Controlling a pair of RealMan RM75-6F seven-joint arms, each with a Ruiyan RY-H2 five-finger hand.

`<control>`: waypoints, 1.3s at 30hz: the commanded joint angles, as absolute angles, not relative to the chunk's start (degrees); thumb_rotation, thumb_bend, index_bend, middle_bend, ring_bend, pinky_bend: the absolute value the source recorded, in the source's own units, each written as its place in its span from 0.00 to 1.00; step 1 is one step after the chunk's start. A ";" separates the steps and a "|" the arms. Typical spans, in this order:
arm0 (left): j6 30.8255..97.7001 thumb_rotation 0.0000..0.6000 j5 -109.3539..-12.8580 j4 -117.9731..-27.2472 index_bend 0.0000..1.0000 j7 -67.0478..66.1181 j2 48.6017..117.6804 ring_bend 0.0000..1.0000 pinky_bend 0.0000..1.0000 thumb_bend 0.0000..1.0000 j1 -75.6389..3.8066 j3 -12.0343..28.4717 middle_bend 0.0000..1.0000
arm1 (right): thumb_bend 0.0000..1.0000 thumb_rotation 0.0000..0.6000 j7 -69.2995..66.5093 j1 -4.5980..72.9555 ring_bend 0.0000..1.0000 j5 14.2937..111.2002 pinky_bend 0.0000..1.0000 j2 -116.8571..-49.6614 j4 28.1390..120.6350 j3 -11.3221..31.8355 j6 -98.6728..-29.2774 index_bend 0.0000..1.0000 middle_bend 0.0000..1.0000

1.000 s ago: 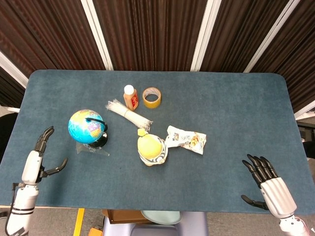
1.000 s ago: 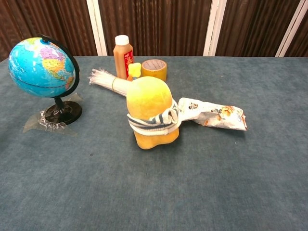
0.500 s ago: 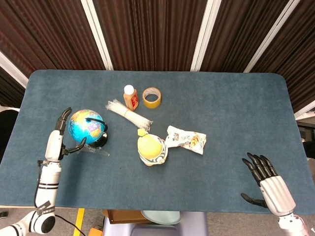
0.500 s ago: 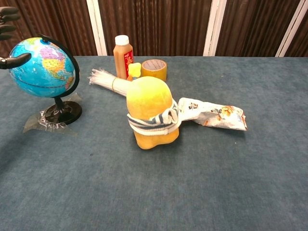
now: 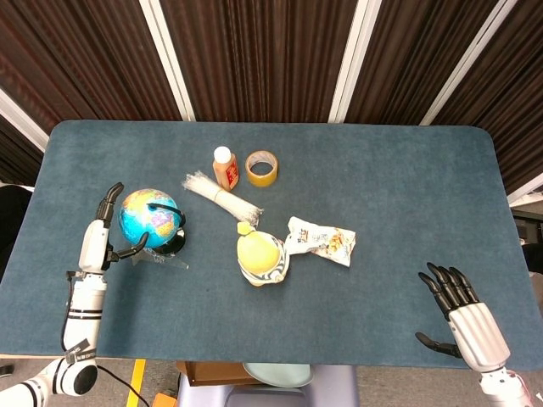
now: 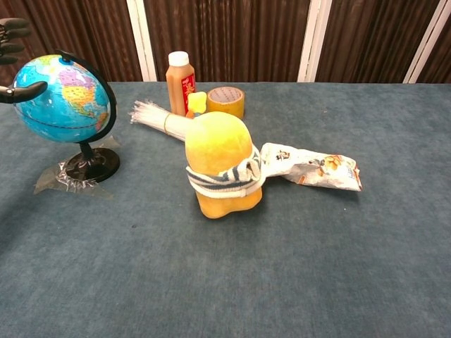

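Note:
A small blue globe (image 5: 147,217) on a black stand sits at the table's left side, with crumpled clear plastic under its base. My left hand (image 5: 95,242) is right beside its left side, fingers spread and reaching along it. In the chest view its thumb (image 6: 22,91) lies against the globe (image 6: 62,98); I cannot tell if the other fingers touch it. My right hand (image 5: 462,320) rests open near the front right edge of the table, holding nothing and far from every object.
A yellow plush toy (image 5: 261,257) with a striped scarf stands mid-table, with a snack packet (image 5: 321,240) to its right. Behind are a bundle of white sticks (image 5: 222,197), an orange bottle (image 5: 225,168) and a yellow tape roll (image 5: 261,168). Blue cloth covers the table (image 5: 407,186).
My left hand has come up from the front left edge to the globe's left side, then settled a little closer around it. The right hand has not moved.

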State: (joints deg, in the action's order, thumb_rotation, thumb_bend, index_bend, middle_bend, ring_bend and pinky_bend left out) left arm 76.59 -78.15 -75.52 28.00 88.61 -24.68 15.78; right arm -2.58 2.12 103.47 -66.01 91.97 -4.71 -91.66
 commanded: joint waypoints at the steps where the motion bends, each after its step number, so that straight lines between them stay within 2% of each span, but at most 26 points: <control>1: 76.55 0.96 -78.05 -75.60 0.00 27.89 88.53 0.00 0.00 0.33 -24.68 15.80 0.00 | 0.12 1.00 -2.64 2.06 0.00 103.50 0.00 -65.96 91.99 -4.74 -91.74 0.00 0.00; 39: 75.28 0.98 -76.01 -71.87 0.00 31.51 86.99 0.00 0.00 0.32 -23.90 16.16 0.00 | 0.12 1.00 -2.30 1.58 0.00 103.73 0.00 -65.97 92.02 -4.68 -92.39 0.00 0.00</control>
State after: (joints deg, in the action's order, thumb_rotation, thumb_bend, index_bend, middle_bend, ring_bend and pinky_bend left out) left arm 75.35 -76.09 -71.96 31.43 87.00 -23.92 16.15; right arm -2.30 1.57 103.73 -65.97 92.01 -4.68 -92.39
